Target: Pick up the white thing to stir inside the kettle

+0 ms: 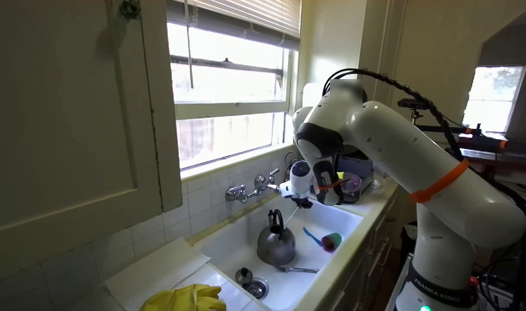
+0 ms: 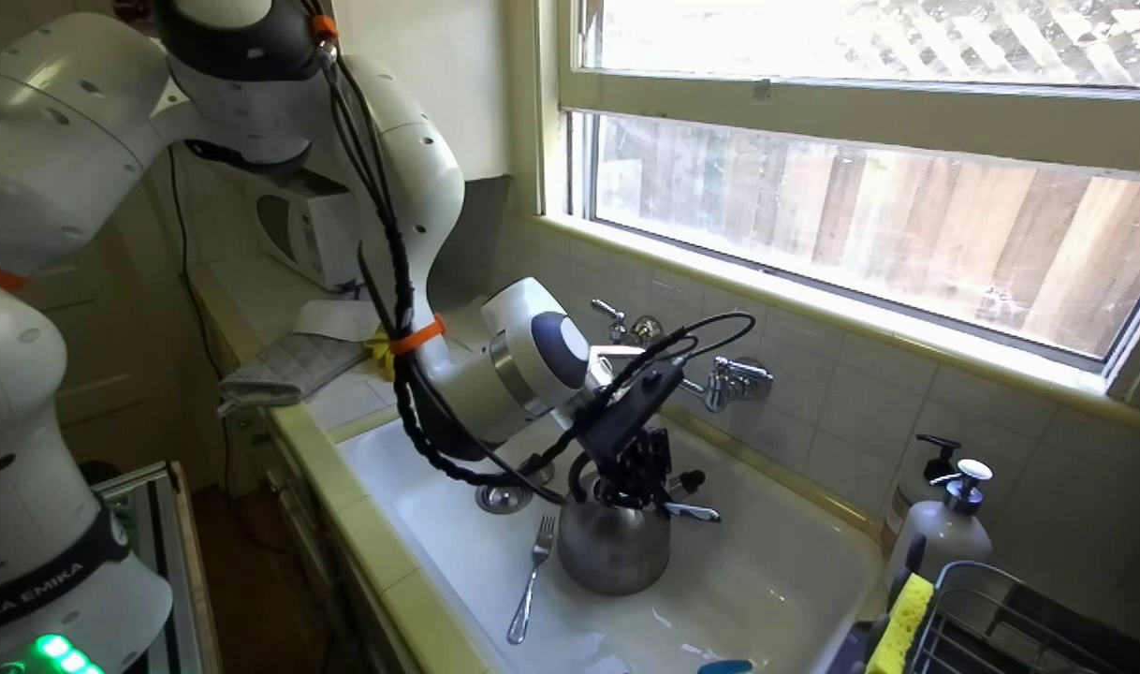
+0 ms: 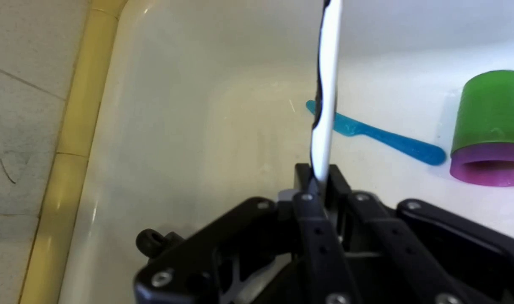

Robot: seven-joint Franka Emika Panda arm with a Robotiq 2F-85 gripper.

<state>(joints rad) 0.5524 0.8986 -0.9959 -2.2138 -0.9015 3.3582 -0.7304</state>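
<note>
There it was, the gripper (image 3: 320, 177) with the slim white thing (image 3: 329, 63) pinched between its fingers (image 3: 338, 179), and what a line it drew, running from between the fingertips right up to the top edge of the wrist view! Below, the kettle (image 1: 275, 252) stood upright in the white sink (image 1: 215, 246), its dark handle (image 1: 279, 218) arched over the top, and in both exterior views the gripper hung close over it. In an exterior view the white thing slanted down from the gripper toward that handle; whether its lower end was inside the kettle, no angle could tell! Busy sink, too: the fork (image 2: 530, 585) lay just beside the kettle, near the drain (image 2: 504, 498), while the blue plastic knife (image 3: 400, 143) rested near a green and purple cup (image 3: 495, 114) lying on its side. Over on the counter sprawled a yellow rubber glove (image 1: 183, 298), and the chrome tap (image 1: 237, 193) jutted from the tiled wall above the sink!
</note>
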